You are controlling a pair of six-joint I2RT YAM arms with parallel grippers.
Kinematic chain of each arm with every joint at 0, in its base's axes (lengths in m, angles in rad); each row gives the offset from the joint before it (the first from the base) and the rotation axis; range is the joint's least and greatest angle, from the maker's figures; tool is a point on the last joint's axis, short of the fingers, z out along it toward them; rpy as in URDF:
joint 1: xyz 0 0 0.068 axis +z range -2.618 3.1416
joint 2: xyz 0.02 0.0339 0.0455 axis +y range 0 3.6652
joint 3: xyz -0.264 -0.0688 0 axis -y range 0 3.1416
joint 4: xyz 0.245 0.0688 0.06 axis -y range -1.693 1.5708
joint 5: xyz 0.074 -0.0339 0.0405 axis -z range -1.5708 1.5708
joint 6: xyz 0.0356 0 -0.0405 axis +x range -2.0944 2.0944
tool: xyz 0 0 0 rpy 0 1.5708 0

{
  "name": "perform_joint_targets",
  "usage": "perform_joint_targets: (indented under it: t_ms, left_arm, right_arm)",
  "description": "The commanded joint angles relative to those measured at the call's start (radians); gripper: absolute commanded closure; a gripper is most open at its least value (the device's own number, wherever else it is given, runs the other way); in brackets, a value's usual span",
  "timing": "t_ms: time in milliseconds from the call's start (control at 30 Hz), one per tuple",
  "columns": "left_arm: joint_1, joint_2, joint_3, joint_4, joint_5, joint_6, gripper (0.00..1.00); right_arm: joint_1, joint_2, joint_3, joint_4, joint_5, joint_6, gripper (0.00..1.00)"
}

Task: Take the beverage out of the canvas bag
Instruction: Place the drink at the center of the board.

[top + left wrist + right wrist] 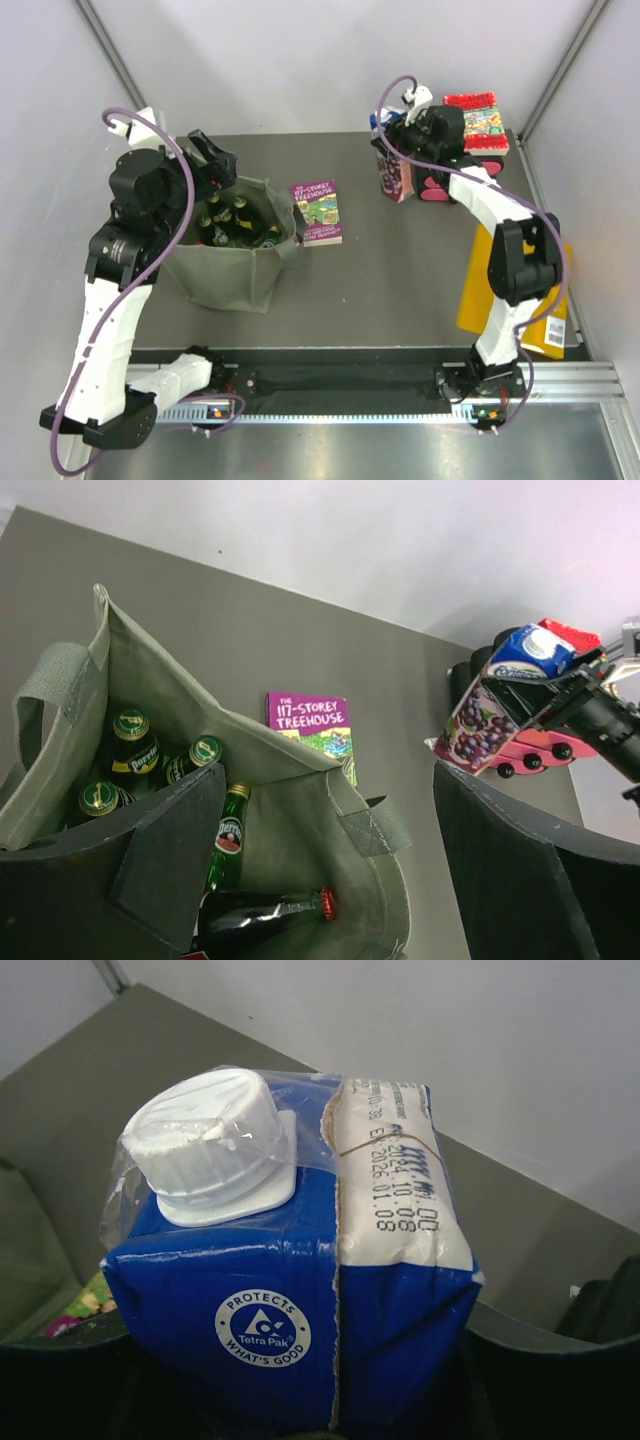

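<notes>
Over to the juice carton point(393, 175) first: upright just above the table point(400, 285) at far right, well apart from the canvas bag point(235, 275), just beside the pink drawer box point(437, 188). Pinched near its top by the right gripper point(398, 135). Seen closest from the right wrist: glossy blue cardboard, a white screw cap point(210, 1140), crinkled clear film over it. Better from the left wrist: floppy olive cloth sagging open around green glass bottles point(130, 745) and a dark red-capped bottle point(262, 915) lying flat. On to the left gripper point(212, 162): spread wide at the bag's rim, possibly touching the cloth. Beside the bag, a purple paperback point(317, 210), flat.
</notes>
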Motion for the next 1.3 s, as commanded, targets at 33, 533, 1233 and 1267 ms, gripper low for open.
perform_joint_targets:
  t_ms: [33, 533, 1233, 1267]
  left_arm:
    - [-0.002, -0.016, -0.033, 0.053, 0.000, -0.031, 0.11]
    - [-0.002, -0.002, -0.049, 0.018, -0.023, -0.049, 0.11]
    - [-0.002, 0.029, -0.079, -0.008, 0.046, -0.022, 0.11]
    - [-0.002, 0.030, -0.081, -0.008, 0.048, -0.022, 0.11]
  right_arm:
    - [-0.007, 0.001, 0.084, 0.567, 0.034, -0.005, 0.85]
    - [-0.020, 0.178, -0.065, 0.852, 0.158, -0.075, 0.49]
    - [-0.064, -0.097, -0.255, 0.658, 0.012, -0.077, 0.00]
    - [-0.063, -0.101, -0.255, 0.651, 0.006, -0.074, 0.00]
